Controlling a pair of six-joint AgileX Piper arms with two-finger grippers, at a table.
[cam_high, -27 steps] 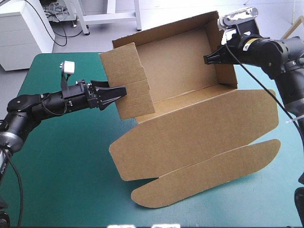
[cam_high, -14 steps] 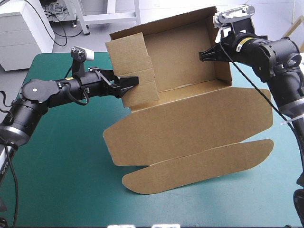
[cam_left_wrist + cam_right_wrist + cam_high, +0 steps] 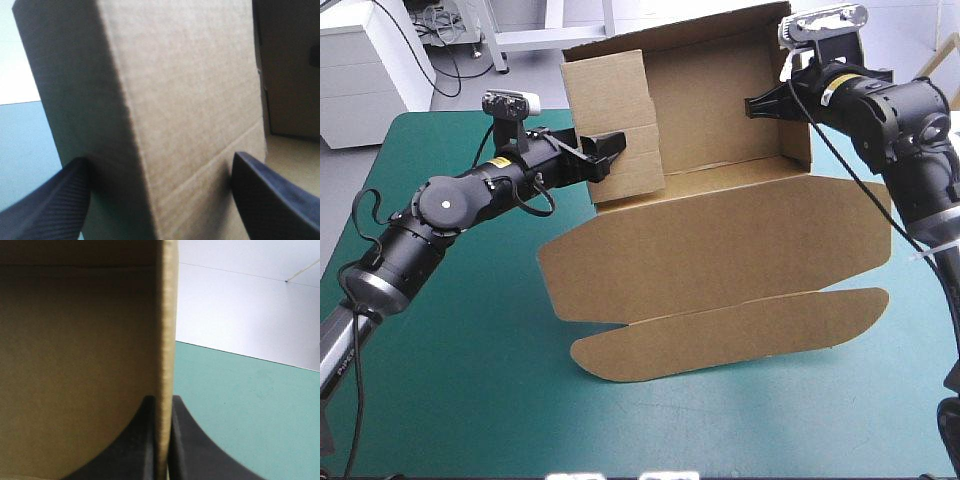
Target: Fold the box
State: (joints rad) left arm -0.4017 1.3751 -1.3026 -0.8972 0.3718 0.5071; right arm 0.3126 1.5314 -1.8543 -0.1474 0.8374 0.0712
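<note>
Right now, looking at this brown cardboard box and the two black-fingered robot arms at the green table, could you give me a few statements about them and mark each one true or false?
1. The right gripper pinches the right side wall of the brown cardboard box. True.
2. The left gripper has its fingers pressed together in a point. False: they stand apart, with the box's left side wall between them.
3. The box lies completely flat on the table. False: its walls are raised, and only the lid flaps lie flat, toward the near edge.
4. The box rests on a teal-green table cover. True.
</note>
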